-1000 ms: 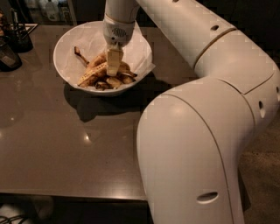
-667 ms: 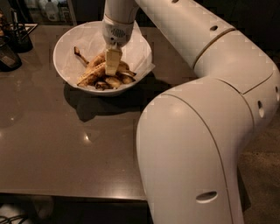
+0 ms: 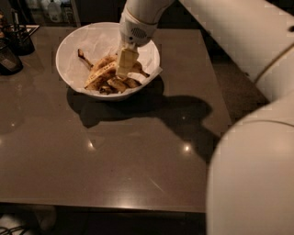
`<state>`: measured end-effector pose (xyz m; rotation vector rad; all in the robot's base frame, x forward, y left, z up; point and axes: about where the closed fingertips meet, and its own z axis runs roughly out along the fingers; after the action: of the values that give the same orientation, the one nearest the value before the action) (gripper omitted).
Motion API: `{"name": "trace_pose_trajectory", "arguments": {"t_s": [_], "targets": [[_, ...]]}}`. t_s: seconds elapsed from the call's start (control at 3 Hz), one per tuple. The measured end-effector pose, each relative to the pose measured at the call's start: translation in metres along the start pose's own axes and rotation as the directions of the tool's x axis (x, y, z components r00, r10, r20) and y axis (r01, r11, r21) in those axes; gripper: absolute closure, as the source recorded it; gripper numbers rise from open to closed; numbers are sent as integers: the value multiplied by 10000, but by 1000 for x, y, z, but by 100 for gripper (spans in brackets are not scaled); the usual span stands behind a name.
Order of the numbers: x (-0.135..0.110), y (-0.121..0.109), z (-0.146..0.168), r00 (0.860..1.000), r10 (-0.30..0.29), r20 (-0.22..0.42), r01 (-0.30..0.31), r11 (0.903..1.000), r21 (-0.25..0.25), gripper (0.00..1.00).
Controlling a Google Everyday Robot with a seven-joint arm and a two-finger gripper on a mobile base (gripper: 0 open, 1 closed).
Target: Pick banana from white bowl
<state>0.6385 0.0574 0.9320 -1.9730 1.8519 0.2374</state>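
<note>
The white bowl [image 3: 73,46], lined with crumpled white paper, stands at the back left of the brown table. Several overripe bananas lie in it. The long, brown-speckled banana [image 3: 100,73] lies aslant across the middle, with shorter pieces [image 3: 120,84] beside it and a dark-stemmed one [image 3: 84,58] behind. My gripper [image 3: 125,64] reaches down from above into the bowl. Its cream tip rests on the pile at the long banana's right end and hides that end. The arm's white wrist [image 3: 137,23] stands over the bowl's far rim.
A dark holder with utensils [image 3: 19,38] and another dark object [image 3: 7,59] stand at the table's far left. Bottles [image 3: 51,9] show behind the table. My arm's big white links [image 3: 250,179] fill the right side. The table's front edge [image 3: 101,205] runs along the bottom.
The gripper has stayed in the bowl on the bananas, shifting only slightly. The arm's big lower link has swung to the right, uncovering more of the table.
</note>
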Motion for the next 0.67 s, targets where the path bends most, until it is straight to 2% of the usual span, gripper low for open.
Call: {"name": "trace_pose_trajectory", "arguments": {"t_s": [0.33, 0.67], "targets": [[11, 34, -37, 9944, 220, 1038, -318, 9951, 937, 100], [29, 39, -30, 9942, 517, 943, -610, 9933, 985, 100]]}}
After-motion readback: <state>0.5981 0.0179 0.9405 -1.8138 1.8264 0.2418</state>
